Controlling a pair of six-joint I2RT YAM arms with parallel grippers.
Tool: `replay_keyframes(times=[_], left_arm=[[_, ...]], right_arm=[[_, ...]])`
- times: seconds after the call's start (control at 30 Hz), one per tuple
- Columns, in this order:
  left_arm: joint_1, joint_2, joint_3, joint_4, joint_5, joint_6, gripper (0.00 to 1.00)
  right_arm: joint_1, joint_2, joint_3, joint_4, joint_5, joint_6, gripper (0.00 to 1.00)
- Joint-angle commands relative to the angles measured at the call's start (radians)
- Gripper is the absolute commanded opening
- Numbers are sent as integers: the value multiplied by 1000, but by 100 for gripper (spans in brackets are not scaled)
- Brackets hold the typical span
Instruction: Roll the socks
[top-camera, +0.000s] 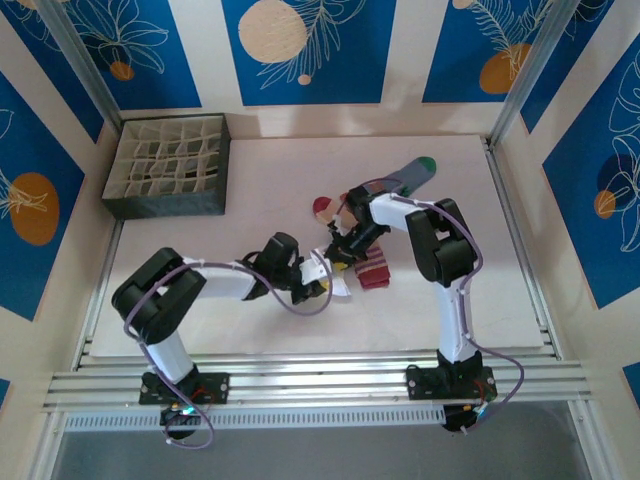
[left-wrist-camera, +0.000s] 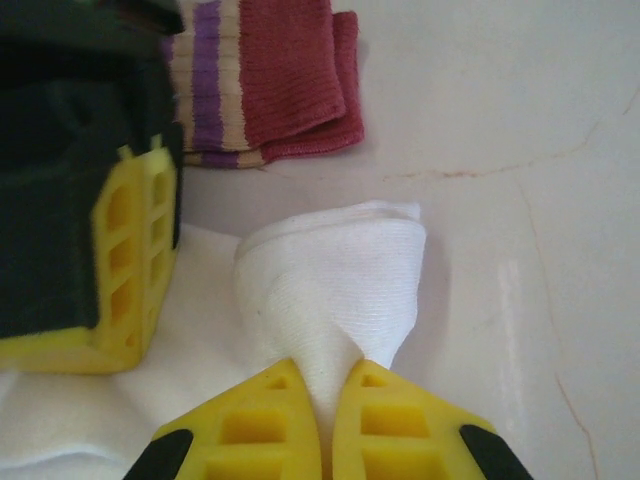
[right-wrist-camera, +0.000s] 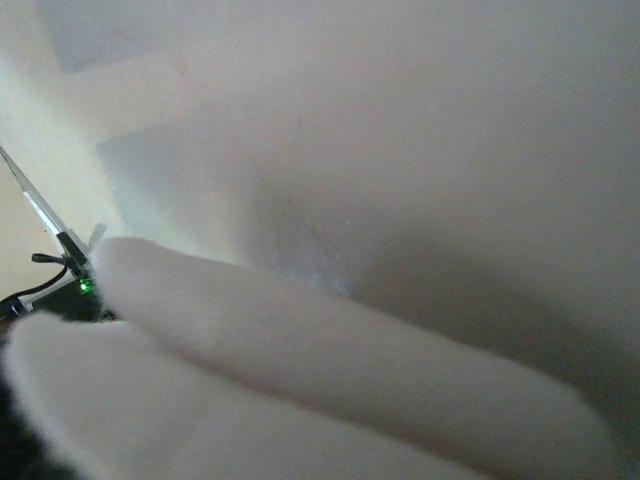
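The white sock (left-wrist-camera: 330, 290) lies bunched on the table, and my left gripper (left-wrist-camera: 330, 425) is shut on a raised fold of it. My right gripper (top-camera: 340, 250) sits just beside, one yellow finger (left-wrist-camera: 125, 270) resting on the flat part of the same sock. In the right wrist view blurred white sock fabric (right-wrist-camera: 300, 380) covers that gripper's fingers. The maroon sock with its cream and purple stripes lies right behind them, seen close in the left wrist view (left-wrist-camera: 285, 80). The grey-blue sock with a green toe (top-camera: 412, 172) lies farther back right.
A grey divided organizer box (top-camera: 165, 165) stands at the back left of the white table (top-camera: 250, 190). Metal rails (top-camera: 320, 380) run along the near edge, and patterned walls enclose the sides.
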Motion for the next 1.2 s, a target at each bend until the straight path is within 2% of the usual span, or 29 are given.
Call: replay_keyframes(times=[0.0,0.13,0.23,0.37,0.53,0.8,0.87,0.93,1.1,1.17], left_arm=[[45,81,39,-247,209,-99,0],[92,137,114,-322,239,-125,0],[104,163,153,-371,227,-117,0],[116,199,188,-410,205,-125,0],[134,227,188,-377,158,-183,0],[162,260,198,-346,124,-275,3],[164,267,207,-356,110,-283,3],[166,272,211,-358,95,-296,5],[168,258,199,-336,73,-305,7],[168,240,183,-314,59,-299,12]], right_arm=[[-34,-65,-63,124,76,-13,17],[-36,-158,-137,191,57,-8,32],[-42,-212,-196,235,35,-2,37],[-45,-276,-270,300,2,-3,39],[-41,-328,-349,356,-63,-6,40],[-11,-330,-418,374,-47,15,40],[0,-318,-419,373,-35,24,39],[10,-307,-413,369,-26,33,34],[30,-265,-367,297,51,42,9],[31,-239,-343,254,80,41,5]])
